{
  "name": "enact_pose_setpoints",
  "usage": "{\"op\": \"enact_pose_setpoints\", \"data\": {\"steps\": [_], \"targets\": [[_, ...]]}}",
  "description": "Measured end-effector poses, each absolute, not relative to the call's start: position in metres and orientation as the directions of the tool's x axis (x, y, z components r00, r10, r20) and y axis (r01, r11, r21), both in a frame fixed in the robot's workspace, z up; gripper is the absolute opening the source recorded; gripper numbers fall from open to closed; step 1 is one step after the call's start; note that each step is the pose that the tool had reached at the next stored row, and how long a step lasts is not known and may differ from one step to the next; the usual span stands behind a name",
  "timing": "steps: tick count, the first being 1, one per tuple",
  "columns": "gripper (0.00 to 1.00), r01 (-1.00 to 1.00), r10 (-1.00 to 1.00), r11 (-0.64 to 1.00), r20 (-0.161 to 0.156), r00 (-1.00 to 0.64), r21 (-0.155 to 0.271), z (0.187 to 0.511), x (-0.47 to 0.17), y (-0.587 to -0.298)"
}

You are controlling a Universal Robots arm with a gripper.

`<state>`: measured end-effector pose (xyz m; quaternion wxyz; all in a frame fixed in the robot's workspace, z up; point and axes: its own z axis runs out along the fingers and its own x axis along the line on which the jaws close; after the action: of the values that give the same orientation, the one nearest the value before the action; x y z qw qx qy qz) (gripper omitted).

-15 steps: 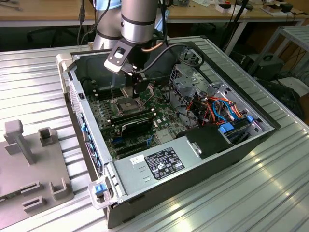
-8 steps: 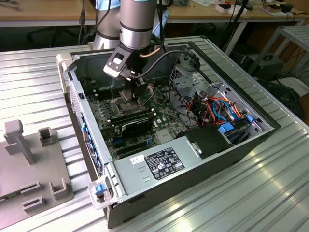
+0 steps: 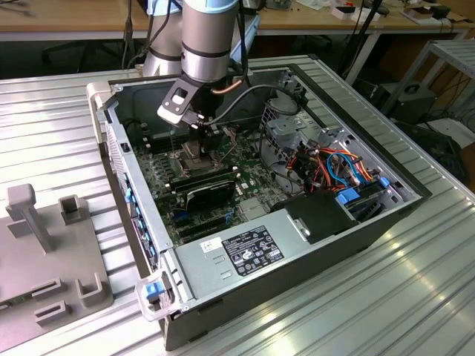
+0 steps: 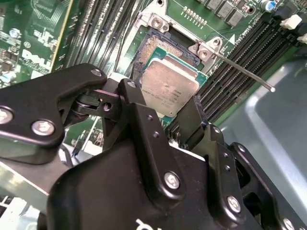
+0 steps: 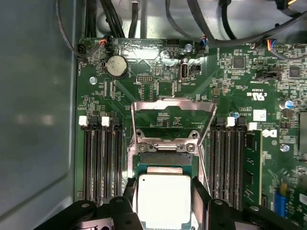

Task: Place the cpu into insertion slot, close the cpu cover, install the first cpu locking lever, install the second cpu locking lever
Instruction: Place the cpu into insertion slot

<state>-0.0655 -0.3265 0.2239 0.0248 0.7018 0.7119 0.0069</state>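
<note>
An open computer case (image 3: pixel 334 252) is set on a ribbed metal table (image 3: pixel 415 297). A green motherboard (image 5: pixel 158 76), a boxed power supply (image 3: pixel 245 248) and bundled cables (image 3: pixel 338 167) are housed in it. The gripper (image 4: pixel 163 103) is seen inside the case. Its fingers (image 5: pixel 200 196) are closed partway onto opposite edges of the cpu (image 5: pixel 164 203), which is held just over the insertion slot (image 4: pixel 156 50), with part of the slot's contact field left uncovered. The cpu cover (image 5: pixel 173 103) is stood open at its hinge, and a locking lever (image 4: pixel 244 72) is seen raised beside the slot.
</note>
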Motion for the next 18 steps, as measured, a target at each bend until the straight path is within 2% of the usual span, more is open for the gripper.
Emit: {"op": "enact_pose_setpoints", "data": {"steps": [6, 18], "targets": [[0.54, 0.999, 1.000, 0.015, -0.026, -0.013, 0.045, 0.210, -0.066, -0.326], [0.54, 0.999, 0.999, 0.021, -0.025, -0.020, 0.045, 0.205, -0.066, -0.330]]}}
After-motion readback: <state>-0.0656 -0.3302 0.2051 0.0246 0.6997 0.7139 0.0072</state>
